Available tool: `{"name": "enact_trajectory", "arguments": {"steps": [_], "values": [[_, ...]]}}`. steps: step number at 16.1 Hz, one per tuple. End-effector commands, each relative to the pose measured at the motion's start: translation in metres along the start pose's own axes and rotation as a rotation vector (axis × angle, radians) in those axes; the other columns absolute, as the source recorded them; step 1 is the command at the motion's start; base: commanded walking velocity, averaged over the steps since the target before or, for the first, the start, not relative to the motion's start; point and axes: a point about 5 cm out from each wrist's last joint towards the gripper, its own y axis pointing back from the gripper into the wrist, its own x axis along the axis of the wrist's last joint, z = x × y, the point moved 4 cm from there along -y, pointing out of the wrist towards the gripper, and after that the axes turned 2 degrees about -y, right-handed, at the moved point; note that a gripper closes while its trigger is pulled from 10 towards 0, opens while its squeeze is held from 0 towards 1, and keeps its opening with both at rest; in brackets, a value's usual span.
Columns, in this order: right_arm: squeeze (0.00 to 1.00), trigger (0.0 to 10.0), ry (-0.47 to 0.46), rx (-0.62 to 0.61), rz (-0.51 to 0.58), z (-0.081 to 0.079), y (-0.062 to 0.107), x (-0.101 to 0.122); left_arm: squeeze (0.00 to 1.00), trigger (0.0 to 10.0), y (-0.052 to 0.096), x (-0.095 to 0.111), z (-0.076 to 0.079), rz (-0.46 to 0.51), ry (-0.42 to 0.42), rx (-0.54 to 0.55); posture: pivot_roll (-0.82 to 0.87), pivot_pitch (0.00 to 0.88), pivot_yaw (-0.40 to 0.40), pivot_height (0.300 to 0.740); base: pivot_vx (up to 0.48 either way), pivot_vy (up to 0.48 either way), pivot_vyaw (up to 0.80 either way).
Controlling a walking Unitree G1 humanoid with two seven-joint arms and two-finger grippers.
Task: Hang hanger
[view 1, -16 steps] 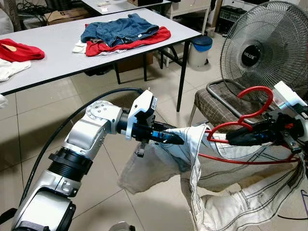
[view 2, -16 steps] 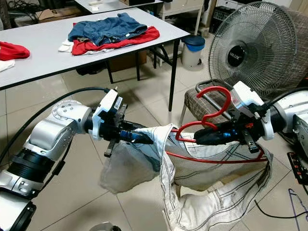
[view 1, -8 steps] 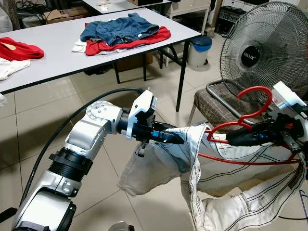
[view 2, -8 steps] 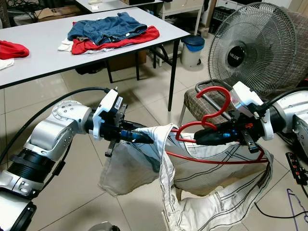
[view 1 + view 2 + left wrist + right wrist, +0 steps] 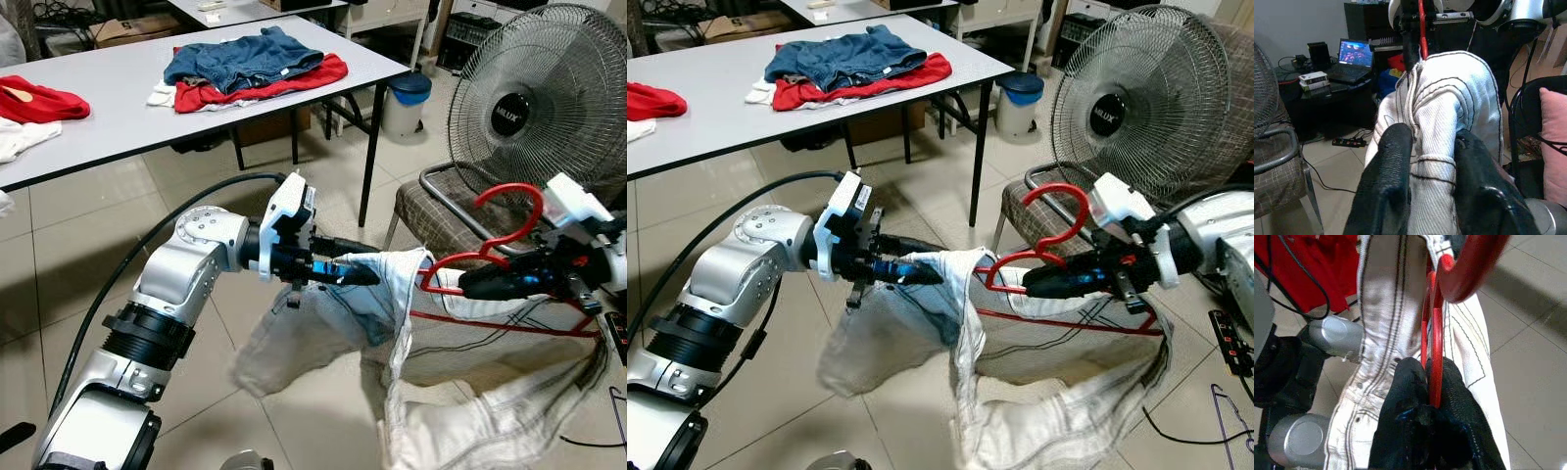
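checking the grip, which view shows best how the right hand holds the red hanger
The right wrist view: the right hand fingers pinch the red hanger wire up close. The eye views show the whole hanger in the white trousers.

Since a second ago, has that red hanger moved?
Yes. The hanger has dropped slightly and shifted left against the fan, with the right gripper clamping it.

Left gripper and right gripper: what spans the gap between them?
In the left eye view, white trousers stretch from left gripper to right gripper, which pinches the red hanger.
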Motion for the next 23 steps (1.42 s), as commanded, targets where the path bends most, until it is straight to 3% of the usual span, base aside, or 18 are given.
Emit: {"name": "enact_trajectory", "arguments": {"steps": [1, 5, 7, 8, 9, 11, 12, 13, 16, 17, 18, 19, 20, 23], "values": [[0.00, 0.0, -0.020, -0.018, -0.026, 0.001, -0.002, -0.006, 1.00, 10.0, 0.003, 0.011, -0.001, 0.020, -0.038, 0.004, -0.16, 0.000, 0.003, 0.740, 0.000, 0.000, 0.00], [0.00, 0.0, -0.063, -0.088, -0.033, 0.007, -0.005, -0.017, 1.00, 10.0, 0.004, 0.007, -0.004, -0.013, -0.059, 0.023, -0.16, 0.000, 0.005, 0.740, 0.000, 0.000, 0.00], [0.00, 0.0, -0.076, -0.102, -0.033, 0.007, -0.005, -0.018, 1.00, 10.0, 0.007, 0.000, -0.014, -0.065, -0.124, 0.097, -0.16, 0.000, 0.006, 0.740, 0.000, 0.000, 0.00], [0.00, 0.0, -0.084, -0.124, -0.043, 0.009, -0.006, -0.022, 0.37, 10.0, 0.013, -0.001, -0.020, -0.076, -0.148, 0.140, -0.16, 0.000, 0.006, 0.740, 0.000, 0.000, 0.00], [0.00, 0.0, -0.085, -0.141, -0.041, 0.011, -0.006, -0.023, 0.00, 10.0, 0.015, 0.002, -0.022, -0.058, -0.149, 0.159, -0.16, 0.000, 0.006, 0.740, 0.000, 0.000, 0.00], [0.00, 0.0, -0.076, -0.229, -0.023, 0.021, -0.006, -0.025, 0.00, 10.0, 0.019, 0.012, -0.029, -0.001, -0.116, 0.226, -0.16, 0.000, 0.005, 0.740, 0.000, 0.000, 0.00], [0.00, 0.0, -0.070, -0.319, -0.004, 0.031, -0.005, -0.028, 0.00, 10.0, 0.025, 0.013, -0.036, 0.025, -0.068, 0.325, -0.16, 0.000, 0.005, 0.740, 0.000, 0.000, 0.00], [0.00, 0.0, -0.095, -0.422, 0.023, 0.040, -0.005, -0.033, 0.00, 10.0, 0.033, 0.003, -0.044, 0.016, -0.021, 0.462, -0.16, 0.000, 0.003, 0.740, 0.000, 0.000, 0.00], [0.00, 0.0, -0.144, -0.589, 0.048, 0.051, -0.011, -0.047, 0.00, 10.0, 0.043, -0.024, -0.055, -0.043, -0.007, 0.743, -0.15, 0.000, 0.003, 0.740, 0.000, 0.000, 0.00], [0.00, 0.0, -0.144, -0.622, 0.069, 0.053, -0.014, -0.047, 0.00, 10.0, 0.039, -0.027, -0.052, -0.044, -0.021, 0.767, -0.15, 0.000, 0.006, 0.740, 0.000, 0.000, 0.00], [0.00, 0.0, -0.132, -0.639, 0.140, 0.052, -0.020, -0.041, 0.00, 10.0, 0.024, -0.028, -0.039, 0.019, 0.008, 0.718, -0.15, 0.000, 0.006, 0.740, 0.000, 0.000, 0.00], [0.00, 0.0, -0.128, -0.632, 0.164, 0.050, -0.022, -0.038, 0.00, 10.0, 0.019, -0.027, -0.033, 0.051, 0.032, 0.682, -0.15, 0.000, 0.017, 0.740, 0.000, 0.000, 0.00], [0.00, 0.0, -0.117, -0.577, 0.198, 0.043, -0.023, -0.034, 1.00, 10.0, 0.007, -0.024, -0.018, 0.085, 0.036, 0.558, -0.15, 0.000, 0.017, 0.740, 0.000, 0.000, 0.00], [0.00, 0.0, -0.127, -0.419, 0.262, 0.030, -0.016, -0.027, 1.00, 10.0, 0.002, -0.015, -0.002, 0.121, 0.094, 0.417, -0.17, 0.000, 0.024, 0.740, 0.000, 0.000, 0.00]]}}
